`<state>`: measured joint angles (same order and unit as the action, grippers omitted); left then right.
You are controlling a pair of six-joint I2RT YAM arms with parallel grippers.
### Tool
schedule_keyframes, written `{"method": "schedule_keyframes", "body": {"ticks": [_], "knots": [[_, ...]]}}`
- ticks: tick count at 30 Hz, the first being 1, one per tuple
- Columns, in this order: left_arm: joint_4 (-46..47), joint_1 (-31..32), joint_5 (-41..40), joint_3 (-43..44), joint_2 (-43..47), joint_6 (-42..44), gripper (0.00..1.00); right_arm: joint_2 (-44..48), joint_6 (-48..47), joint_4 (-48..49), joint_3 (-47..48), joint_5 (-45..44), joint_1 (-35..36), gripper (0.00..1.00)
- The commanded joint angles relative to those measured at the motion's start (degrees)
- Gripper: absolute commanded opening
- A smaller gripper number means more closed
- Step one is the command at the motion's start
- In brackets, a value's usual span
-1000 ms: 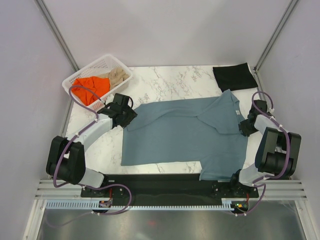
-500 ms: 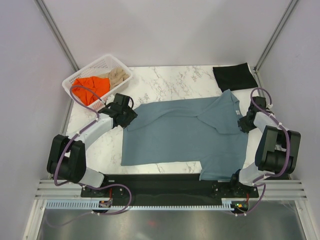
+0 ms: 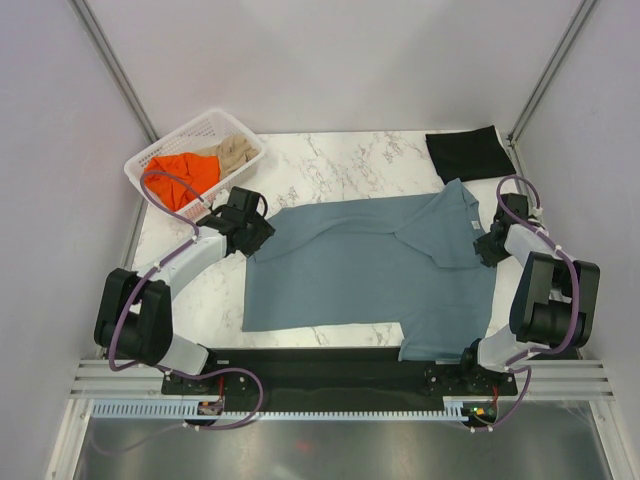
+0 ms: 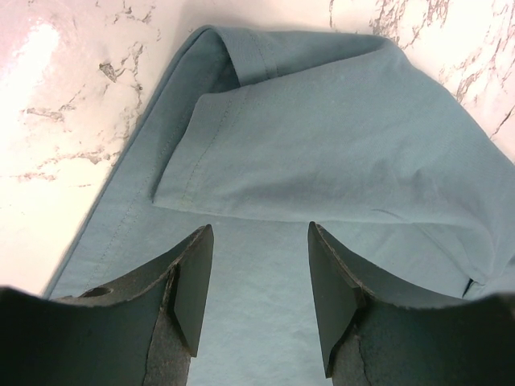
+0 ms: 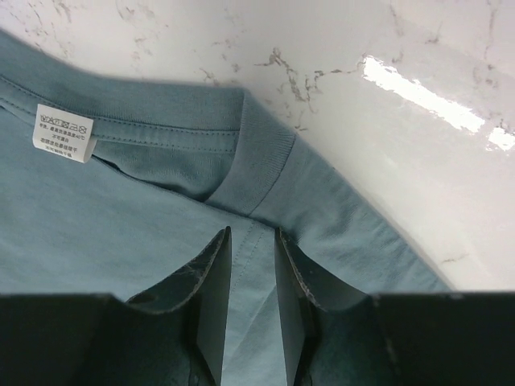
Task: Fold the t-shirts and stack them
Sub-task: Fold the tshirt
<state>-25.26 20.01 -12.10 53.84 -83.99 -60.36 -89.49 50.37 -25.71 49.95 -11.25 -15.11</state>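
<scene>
A slate blue-grey t-shirt lies spread on the marble table, its collar at the right. Its far side is folded inward. My left gripper hovers over the shirt's left edge, jaws part open above flat cloth just short of that fold. My right gripper is at the shirt's right edge, by the ribbed collar and the white neck label. Its jaws stand narrowly open astride the shoulder seam. A folded black t-shirt lies at the back right.
A white lattice basket at the back left holds an orange shirt and a beige one. Grey walls close in both sides. The blue shirt's near hem overhangs the black strip along the table's front edge.
My right gripper has shifted a little toward the far side along the shirt's right edge. The left gripper and the shirt have hardly moved.
</scene>
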Motion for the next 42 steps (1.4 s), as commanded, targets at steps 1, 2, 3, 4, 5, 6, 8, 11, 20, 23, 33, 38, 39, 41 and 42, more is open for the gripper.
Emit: {"method": "schedule_keyframes", "body": {"ticks": [1,2,3,4,5,6,8,11,20,23,33,38,39,41,42], "knots": [[-0.14,0.29,-2.14,1.79,0.84,0.86,0.58,2.04,-1.06,-0.3,0.67,-2.11,0.0,0.36],[-0.14,0.38,-2.23,1.79,0.75,0.77,0.58,2.04,-1.06,-0.3,0.41,-2.03,0.0,0.37],[-0.14,0.38,-2.23,1.79,0.67,0.77,0.58,2.04,-1.06,-0.21,-0.03,-1.85,0.0,0.37],[-0.06,0.38,-2.14,1.79,0.66,0.68,0.58,2.04,-0.8,-0.13,-0.21,-1.76,0.0,0.37],[-0.06,0.38,-2.05,1.88,0.49,0.68,0.58,1.69,-0.89,-0.13,-0.38,-1.76,0.0,0.37],[-0.06,0.38,-2.05,1.88,0.58,0.59,0.58,1.69,-0.89,0.05,-0.73,-1.68,0.08,0.37],[-0.06,0.38,-1.88,1.88,0.49,0.59,0.58,1.17,-0.8,0.31,-0.91,-1.68,0.0,0.37],[-0.06,0.47,-2.05,1.79,0.58,0.59,0.58,0.64,-0.71,0.66,-1.35,-1.59,0.08,0.37],[-0.14,0.38,-2.23,1.88,0.49,0.5,0.58,0.9,-0.89,0.58,-1.7,-2.02,0.0,0.4],[-0.14,0.38,-2.23,1.88,0.4,0.5,0.58,1.43,-0.97,-0.39,-1.18,-2.73,0.0,0.39],[-0.14,0.56,-1.96,2.05,-0.13,0.5,0.58,0.55,-0.8,0.57,-2.14,-2.73,0.0,0.31],[-0.14,0.56,-2.58,1.88,1.1,0.07,0.58,-0.15,-0.54,1.19,-2.14,-3.26,0.0,0.2],[-0.06,0.56,-2.67,1.62,1.19,-0.63,0.58,-0.16,-0.62,1.19,-2.05,-3.43,0.0,0.18],[-0.06,0.56,-2.58,1.35,1.54,-1.25,0.58,-0.24,-0.71,1.28,-2.05,-3.43,0.08,0.11],[-0.06,0.64,-2.41,1.26,1.63,-1.86,0.58,-0.24,-0.71,1.28,-1.97,-3.43,0.08,0.08]]}}
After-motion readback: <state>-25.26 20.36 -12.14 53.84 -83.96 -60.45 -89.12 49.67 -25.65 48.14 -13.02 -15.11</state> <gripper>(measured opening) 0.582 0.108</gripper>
